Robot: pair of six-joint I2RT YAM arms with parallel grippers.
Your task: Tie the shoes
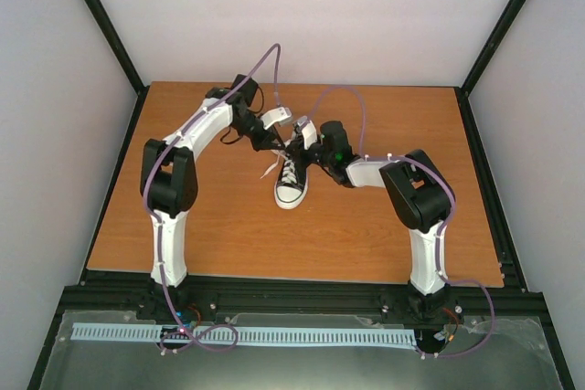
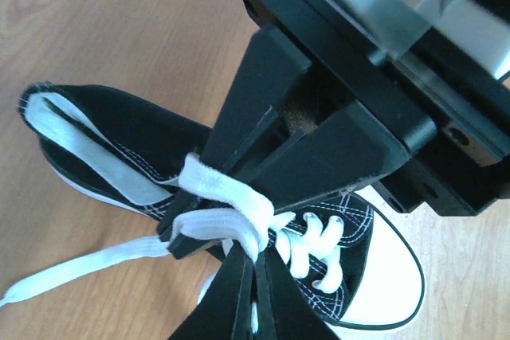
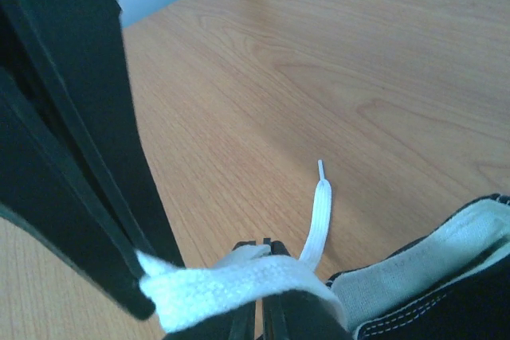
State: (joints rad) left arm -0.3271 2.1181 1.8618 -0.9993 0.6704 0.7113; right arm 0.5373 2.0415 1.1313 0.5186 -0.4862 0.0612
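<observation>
The black sneaker (image 1: 291, 182) with a white toe cap (image 2: 382, 276) lies mid-table, toe toward the arms. Both grippers meet over its laced top. My left gripper (image 1: 276, 141) comes from the left; its fingers (image 2: 256, 284) are pressed together with white lace (image 2: 227, 201) looped over the tips. My right gripper (image 1: 302, 147) comes from the right, also shut (image 3: 267, 312), with the same lace band (image 3: 231, 288) across it. Its tips show in the left wrist view (image 2: 182, 232), wrapped in lace. One loose lace end (image 3: 319, 205) lies on the wood to the left of the shoe.
The wooden table (image 1: 210, 226) sits inside a black frame with white walls on three sides. The loose lace end (image 2: 72, 272) trails over the wood beside the shoe. The arm bases stand at the near edge.
</observation>
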